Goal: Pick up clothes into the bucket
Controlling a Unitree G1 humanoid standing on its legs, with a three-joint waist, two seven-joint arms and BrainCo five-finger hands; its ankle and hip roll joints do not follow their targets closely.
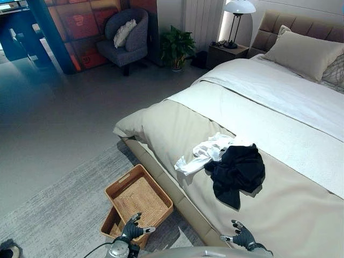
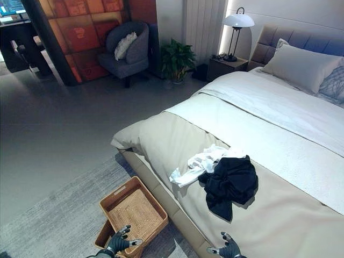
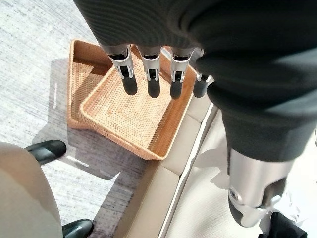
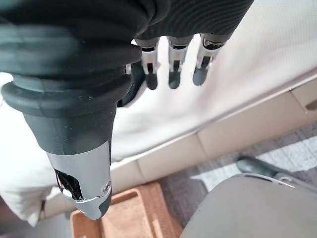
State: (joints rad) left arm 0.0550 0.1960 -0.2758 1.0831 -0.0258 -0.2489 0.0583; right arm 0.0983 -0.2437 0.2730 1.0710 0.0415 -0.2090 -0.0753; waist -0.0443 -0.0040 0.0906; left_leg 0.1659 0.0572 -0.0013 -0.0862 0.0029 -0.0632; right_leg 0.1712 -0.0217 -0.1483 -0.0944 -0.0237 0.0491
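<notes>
A dark navy garment lies crumpled on the bed's beige cover, and a white garment lies against its left side, reaching the bed's edge. A woven basket sits on the rug beside the bed, resting on a second basket of the same kind. My left hand hangs open above the basket's near corner, its fingers straight and holding nothing. My right hand hovers open over the bed's near part, well short of the clothes, its fingers relaxed above the cover.
The bed fills the right side, with a pillow at its head. A grey rug covers the floor by the baskets. Far back stand an armchair, a plant and a nightstand with a lamp.
</notes>
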